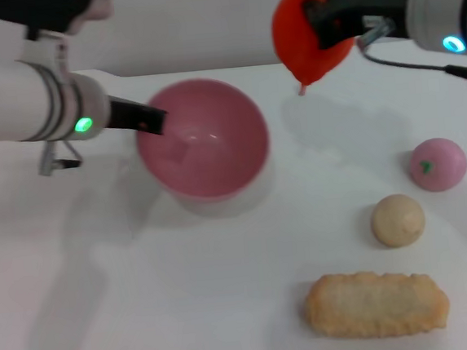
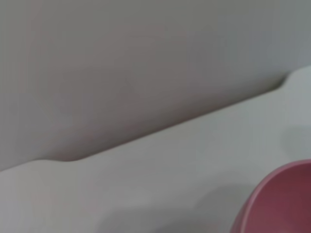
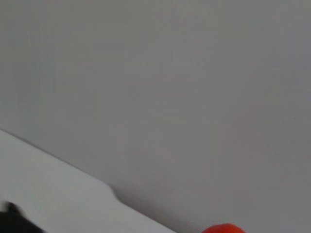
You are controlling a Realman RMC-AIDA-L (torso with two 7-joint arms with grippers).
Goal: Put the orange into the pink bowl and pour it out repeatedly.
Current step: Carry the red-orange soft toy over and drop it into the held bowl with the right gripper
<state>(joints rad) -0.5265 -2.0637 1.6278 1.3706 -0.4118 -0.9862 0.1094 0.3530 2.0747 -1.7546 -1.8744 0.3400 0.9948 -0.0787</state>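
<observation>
Orange [image 1: 307, 37], lumpy, glossy and red-orange with its little tip pointing down, hangs pinched in my right claw [image 1: 319, 28] at the upper right of the head frame, up off the white table [image 1: 147, 313] and well right of the pink bowl [image 1: 206, 140]. I judge this the carry-in step: next I must swing left over the smooth, deep bowl and let go. My left claw [image 1: 143, 117] sits at the bowl's left rim, seemingly nipping it.

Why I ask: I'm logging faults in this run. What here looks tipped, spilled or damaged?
Nothing stands out. The pink bowl is held up empty off the table, with the left pincer at its rim. The right pincer holds the orange aloft, off to the bowl's side.
</observation>
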